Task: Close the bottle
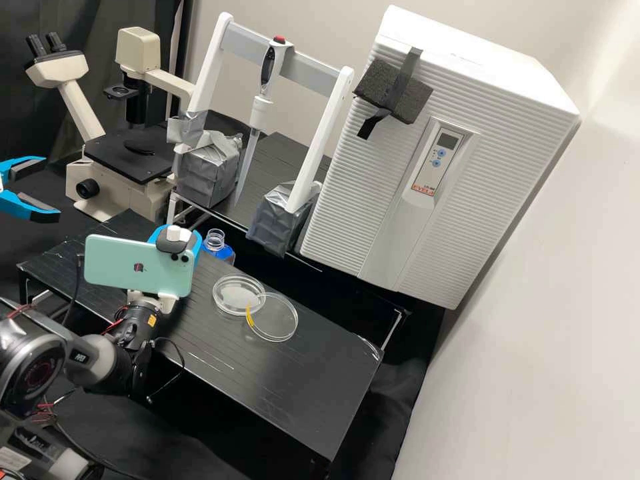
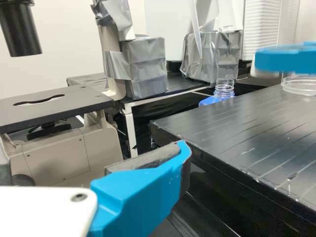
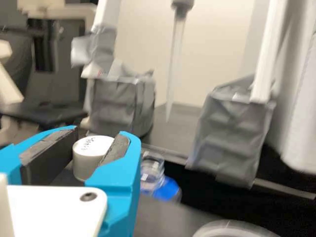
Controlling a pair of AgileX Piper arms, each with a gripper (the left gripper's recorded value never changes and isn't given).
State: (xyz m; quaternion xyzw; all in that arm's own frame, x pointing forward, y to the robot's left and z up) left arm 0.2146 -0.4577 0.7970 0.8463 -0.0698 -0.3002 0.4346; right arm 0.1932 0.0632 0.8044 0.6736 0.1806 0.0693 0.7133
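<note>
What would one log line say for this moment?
right gripper: holds cap beside open bottle | left gripper: open, near microscope

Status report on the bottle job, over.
Right gripper shut on cap, beside bottle. Bottle uncapped. Left gripper open, by microscope. Path looks clear.

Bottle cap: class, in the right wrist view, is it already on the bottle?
No; the cap sits clamped in the right end effector, beside the open-necked bottle.
</note>
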